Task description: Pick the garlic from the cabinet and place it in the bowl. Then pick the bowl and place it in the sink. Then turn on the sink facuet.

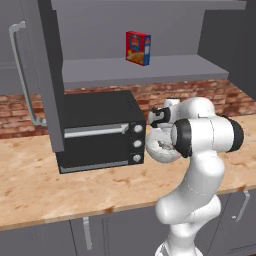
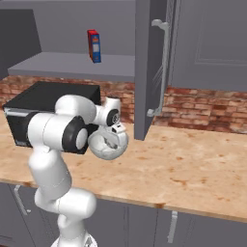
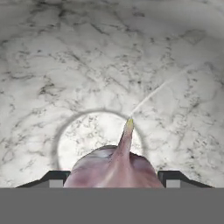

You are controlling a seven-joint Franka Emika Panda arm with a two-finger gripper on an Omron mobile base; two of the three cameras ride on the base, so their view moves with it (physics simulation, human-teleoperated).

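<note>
Hand view: garlic clamped between fingertips, gripper closed on bulb, marbled bowl interior directly beyond. Stem tip toward 12 o'clock, long axis along gripper line, aimed at bowl's round floor. Base views: bowl on counter, microwave at 9 o'clock, box on cabinet shelf.

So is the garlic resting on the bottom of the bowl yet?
Cannot tell. In the hand view the garlic sits between the fingertips over the bowl floor, but its underside is hidden, so neither contact nor gap shows.
</note>
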